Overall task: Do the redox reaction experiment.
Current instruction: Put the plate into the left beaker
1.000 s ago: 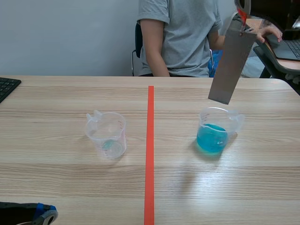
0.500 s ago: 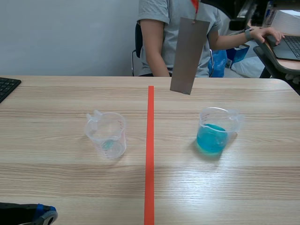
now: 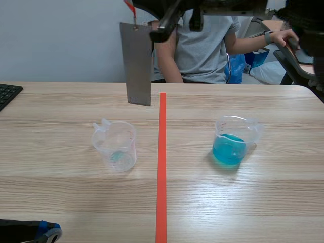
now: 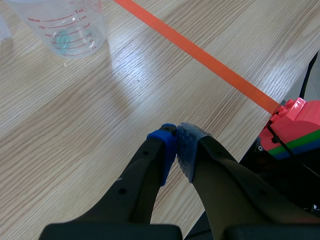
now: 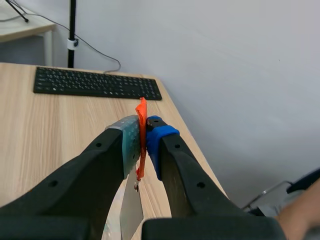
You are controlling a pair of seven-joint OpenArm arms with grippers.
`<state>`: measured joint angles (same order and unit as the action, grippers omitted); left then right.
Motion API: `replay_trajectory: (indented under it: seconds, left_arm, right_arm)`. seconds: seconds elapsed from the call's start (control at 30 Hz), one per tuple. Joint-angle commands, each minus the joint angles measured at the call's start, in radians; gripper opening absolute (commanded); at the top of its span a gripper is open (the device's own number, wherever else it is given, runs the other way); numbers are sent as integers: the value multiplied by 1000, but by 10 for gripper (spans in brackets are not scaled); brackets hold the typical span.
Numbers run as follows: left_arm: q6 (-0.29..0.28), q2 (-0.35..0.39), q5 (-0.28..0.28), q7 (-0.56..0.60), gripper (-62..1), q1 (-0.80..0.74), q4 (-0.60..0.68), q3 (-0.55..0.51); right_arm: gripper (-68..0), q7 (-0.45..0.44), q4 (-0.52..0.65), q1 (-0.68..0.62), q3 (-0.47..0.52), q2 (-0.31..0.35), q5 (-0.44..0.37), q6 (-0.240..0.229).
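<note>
grey metal strip (image 3: 137, 63) on orange ribbon (image 5: 141, 137) between right fingers (image 5: 129, 145)

The right arm (image 3: 217, 6) stretched high across the far side, past the middle to the left, the right gripper (image 5: 143, 131) pinching an orange ribbon (image 5: 142, 109). The left gripper (image 4: 176, 140) lay low at the near left, fingers closed together.

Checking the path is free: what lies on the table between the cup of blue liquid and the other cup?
Only the orange tape line on bare table, as the scene view shows.
</note>
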<state>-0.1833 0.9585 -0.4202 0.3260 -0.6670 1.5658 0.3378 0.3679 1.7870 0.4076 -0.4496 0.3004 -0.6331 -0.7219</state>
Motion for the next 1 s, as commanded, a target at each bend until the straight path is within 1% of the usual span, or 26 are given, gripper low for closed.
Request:
replay_trajectory:
  seconds: [0.0,0.1,0.2,0.33,0.5,0.7,0.87,0.97]
  left_arm:
    - [-2,-3,-3,14,-578,5,13,-3]
    - [1,-3,-3,14,-578,5,13,-3]
    - [2,-3,-3,14,-578,5,13,-3]
    - [2,-3,-3,14,-578,5,13,-3]
    - [2,-3,-3,14,-578,5,13,-3]
    - [2,-3,-3,14,-578,5,13,-3]
    - [2,-3,-3,14,-578,5,13,-3]
    - [2,-3,-3,14,-578,5,13,-3]
  right_arm:
    - [-662,-7,18,25,-11,-24,10,4]
    - [-662,9,18,25,-46,-73,48,8]
    - [-662,18,18,25,-77,-109,82,23]
    - [-662,38,17,25,-91,-143,100,23]
    - [-662,38,6,25,-90,-160,110,26]
    - [-662,36,-27,25,-90,-160,111,26]
    - [-662,7,-70,25,-90,-160,114,26]
    - [-662,-27,-100,25,-90,-160,139,26]
